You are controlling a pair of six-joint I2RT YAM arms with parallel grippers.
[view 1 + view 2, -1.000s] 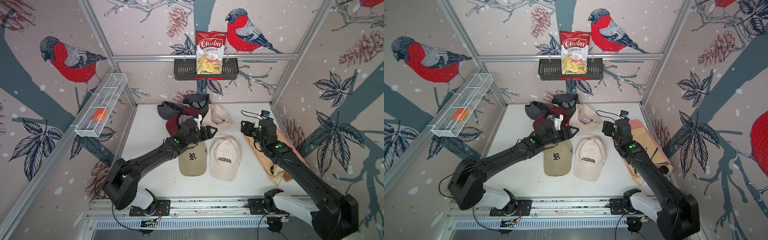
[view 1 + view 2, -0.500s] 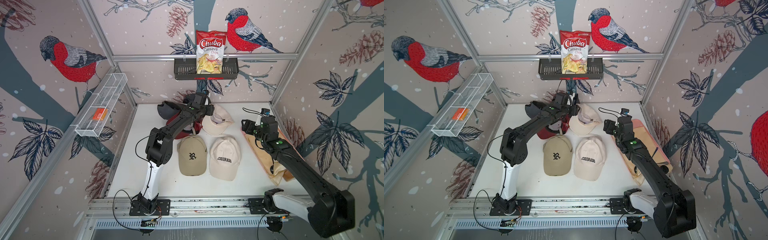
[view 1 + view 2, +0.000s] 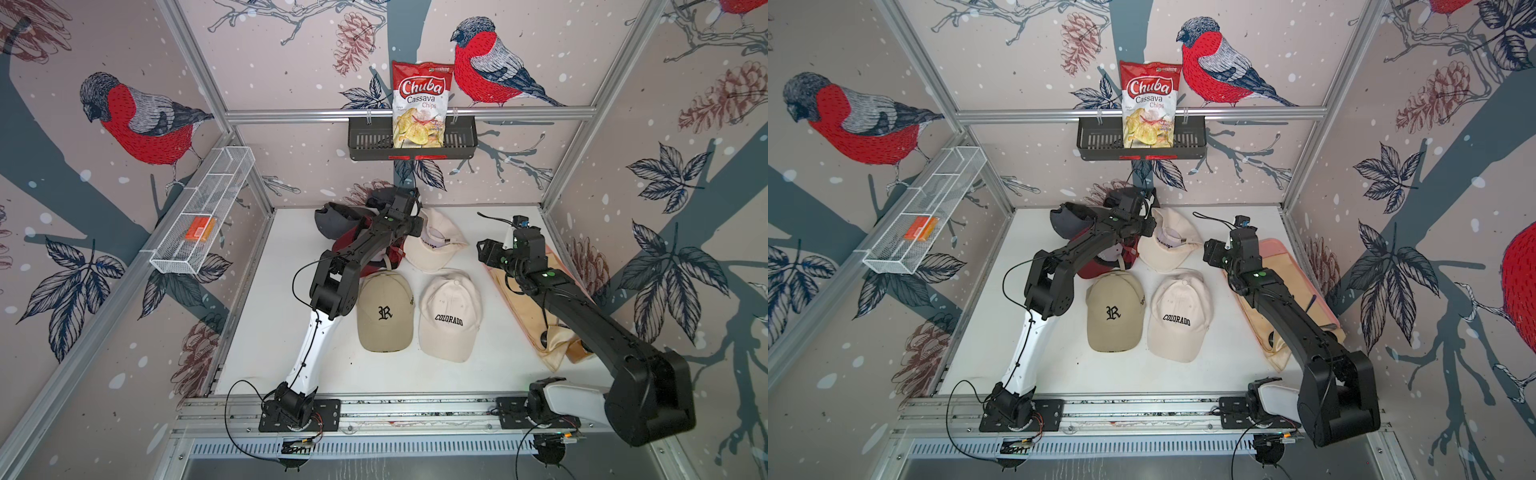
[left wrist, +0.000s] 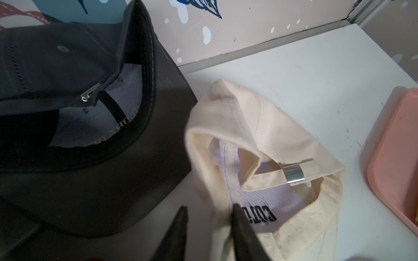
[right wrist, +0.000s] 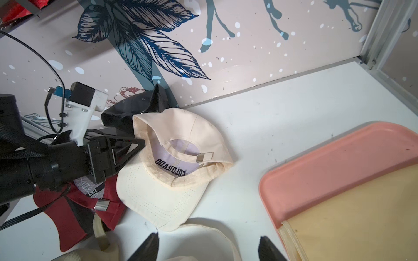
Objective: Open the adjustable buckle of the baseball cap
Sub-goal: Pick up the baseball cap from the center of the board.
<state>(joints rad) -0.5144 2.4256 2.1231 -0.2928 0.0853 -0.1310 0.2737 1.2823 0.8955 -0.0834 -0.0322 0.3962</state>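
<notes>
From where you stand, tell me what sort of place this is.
Probably a robot test booth: two arms bolted to a front rail, bird-print panels in aluminium framing, caps on a white tabletop.

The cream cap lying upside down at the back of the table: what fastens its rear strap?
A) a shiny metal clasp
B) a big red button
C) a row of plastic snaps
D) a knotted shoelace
A: the left wrist view shows a silver metal clasp wrapped around the rear strap of the upturned cream cap.
</notes>
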